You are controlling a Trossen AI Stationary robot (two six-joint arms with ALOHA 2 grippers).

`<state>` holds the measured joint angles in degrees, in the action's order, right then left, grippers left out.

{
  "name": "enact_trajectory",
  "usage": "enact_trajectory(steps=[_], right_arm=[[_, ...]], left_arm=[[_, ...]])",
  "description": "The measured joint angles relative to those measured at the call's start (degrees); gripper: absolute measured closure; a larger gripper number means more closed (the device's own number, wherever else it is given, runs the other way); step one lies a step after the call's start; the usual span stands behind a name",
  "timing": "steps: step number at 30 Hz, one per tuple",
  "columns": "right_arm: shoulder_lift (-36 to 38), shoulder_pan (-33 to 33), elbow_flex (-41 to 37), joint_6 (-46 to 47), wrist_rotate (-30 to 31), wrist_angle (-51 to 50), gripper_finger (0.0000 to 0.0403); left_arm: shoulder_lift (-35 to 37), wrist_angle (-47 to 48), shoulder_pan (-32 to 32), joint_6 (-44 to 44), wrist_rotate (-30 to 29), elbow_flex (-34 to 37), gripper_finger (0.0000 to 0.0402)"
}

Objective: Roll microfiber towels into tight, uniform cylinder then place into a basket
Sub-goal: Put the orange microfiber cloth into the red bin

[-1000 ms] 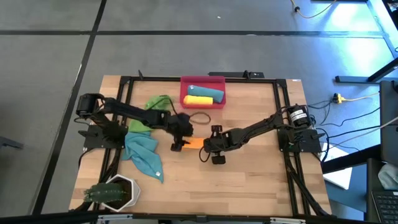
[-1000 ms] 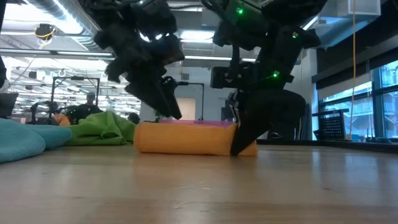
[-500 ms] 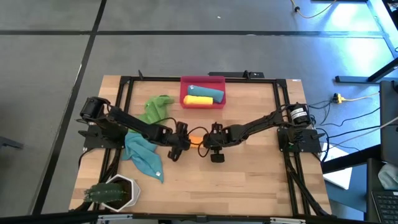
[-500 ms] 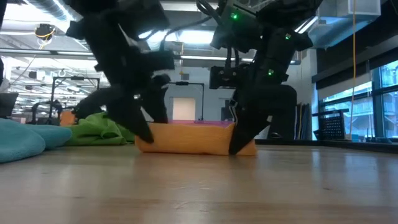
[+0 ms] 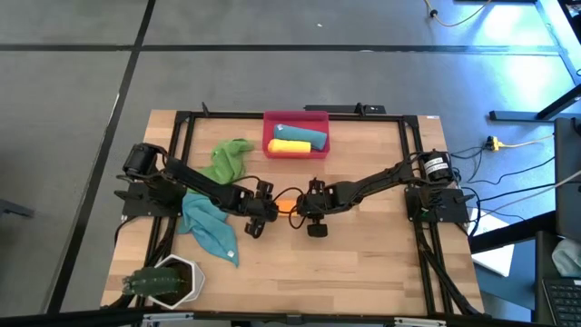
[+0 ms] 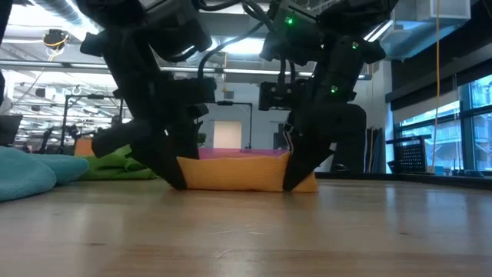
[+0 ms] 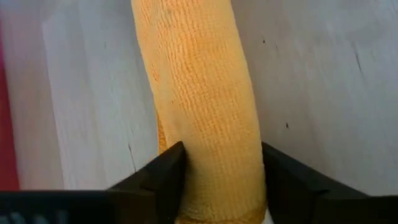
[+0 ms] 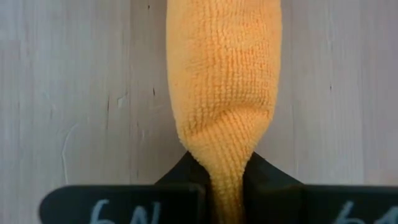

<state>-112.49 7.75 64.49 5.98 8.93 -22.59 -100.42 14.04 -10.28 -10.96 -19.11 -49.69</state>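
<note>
From above, the orange roll (image 5: 285,203) is mostly hidden between the two claws at mid-bench; the low view shows it whole, a cylinder lying flat with its long axis running from one arm to the other, parallel to the basket's (image 5: 296,119) long wall.

The left wrist view shows the left claw (image 7: 217,180) straddling one end, fingers (image 7: 158,177) touching the cloth on both sides without denting it. The right wrist view shows the right claw (image 8: 225,186) pinching the other end into a narrow neck.

The roll's looped knit is ribbed and plush. The red basket, near the bench's (image 5: 372,263) far edge, holds a teal roll (image 5: 298,133) and a yellow roll (image 5: 289,146). A green towel (image 5: 227,156) and a teal towel (image 5: 209,227) lie crumpled under the left arm.
</note>
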Motion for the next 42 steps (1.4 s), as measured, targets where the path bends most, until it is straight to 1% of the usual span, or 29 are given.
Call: enact_trajectory(steps=[3,6,7,8,10,12,15,17,20,23,25,28,30,33,38,39,42], right_arm=[[0.00,0.00,0.00,0.00,0.00,0.00,0.0374],[0.22,0.00,0.00,-0.16,0.00,-0.11,0.0369],[0.41,0.00,0.03,-0.17,-0.01,-0.30,0.0369],[0.86,0.00,0.24,-0.20,-0.05,-1.06,0.0371],[2.14,-0.19,0.94,-0.68,0.02,-3.85,0.0376],[4.00,-0.55,1.36,-2.08,1.39,-7.39,0.0376],[8.32,-2.24,3.21,-5.16,4.35,-10.57,0.0376],[11.39,-4.33,3.80,-7.44,5.65,-13.04,0.0376],[15.24,-8.63,4.15,-10.57,7.20,-13.59,0.0376],[18.42,-13.34,4.46,-13.47,11.94,-12.65,0.0376],[19.19,-16.70,4.48,-15.18,13.05,-11.70,0.0376],[19.56,-21.74,4.63,-18.01,12.40,-7.89,0.0376],[18.97,-24.72,4.55,-20.17,10.30,-5.57,0.0376],[17.53,-28.94,4.48,-22.21,6.25,-2.75,0.0376],[13.46,-34.11,4.51,-24.47,2.57,0.46,0.0376],[12.56,-34.92,4.59,-24.65,1.91,1.37,0.0376],[10.22,-36.65,4.57,-25.99,1.62,3.82,0.0376]], left_arm=[[-0.19,-0.23,-0.07,-0.09,-1.33,0.00,0.0283],[-0.19,-0.69,0.20,-0.20,-3.82,0.19,0.0358],[-0.07,-0.71,0.41,-0.20,-4.05,0.03,0.0378],[-0.04,-0.37,0.62,-0.24,-4.24,-0.44,0.0387],[0.71,1.07,1.08,-1.53,-4.22,-1.62,0.0389],[1.14,2.67,2.32,-3.82,-4.24,-4.15,0.0392],[2.78,9.15,5.04,-7.24,-6.16,-8.51,0.0397],[3.99,12.43,7.16,-9.80,-6.84,-11.66,0.0397],[6.51,15.85,11.30,-13.34,-9.11,-14.91,0.0399],[9.73,15.66,16.31,-16.25,-8.81,-15.42,0.0399],[10.81,14.07,19.88,-17.87,-7.49,-15.52,0.0400],[11.63,11.92,25.56,-20.45,-3.19,-15.52,0.0400],[11.40,10.14,29.17,-22.28,0.99,-15.50,0.0400],[9.63,6.62,33.64,-24.49,4.84,-15.45,0.0401],[5.68,2.99,39.84,-26.77,10.72,-15.48,0.0401],[4.89,2.66,40.79,-26.89,11.80,-15.41,0.0401],[2.55,-0.25,42.99,-27.61,12.11,-15.41,0.0401]])
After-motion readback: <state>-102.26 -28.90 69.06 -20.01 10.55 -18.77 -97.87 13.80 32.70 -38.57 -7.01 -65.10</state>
